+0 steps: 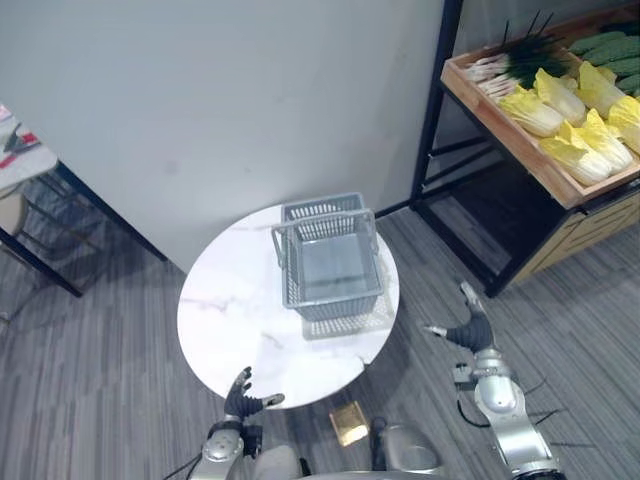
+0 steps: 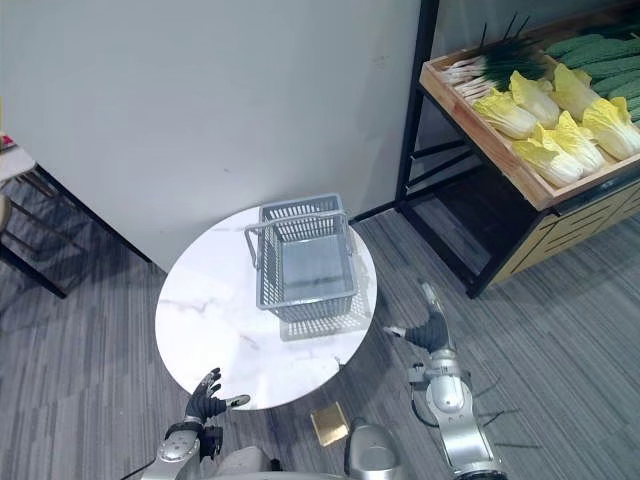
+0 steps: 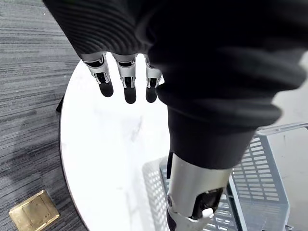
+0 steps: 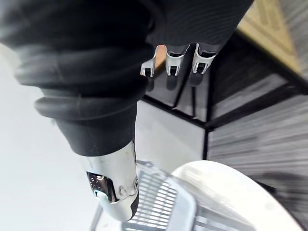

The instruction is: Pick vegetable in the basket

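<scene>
A grey plastic basket (image 1: 330, 262) stands empty on the round white marble table (image 1: 230, 310), its handle up. Yellow-green cabbages (image 1: 575, 120), green onions (image 1: 510, 65) and dark green cucumbers (image 1: 612, 50) lie in a wooden crate (image 1: 505, 135) on a black rack at the upper right. My left hand (image 1: 243, 398) hovers open at the table's near edge, holding nothing. My right hand (image 1: 470, 325) hangs open over the floor to the right of the table, between table and rack, empty. The left hand's fingers (image 3: 126, 79) are straight over the marble, and the right hand's fingers (image 4: 174, 60) are straight too.
A brass floor box (image 1: 349, 421) sits in the grey carpet below the table's near edge. A second table with black legs (image 1: 35, 200) stands at the far left. A pale wall (image 1: 250, 100) runs behind the table. The rack's black frame (image 1: 435, 110) stands close to the table's right.
</scene>
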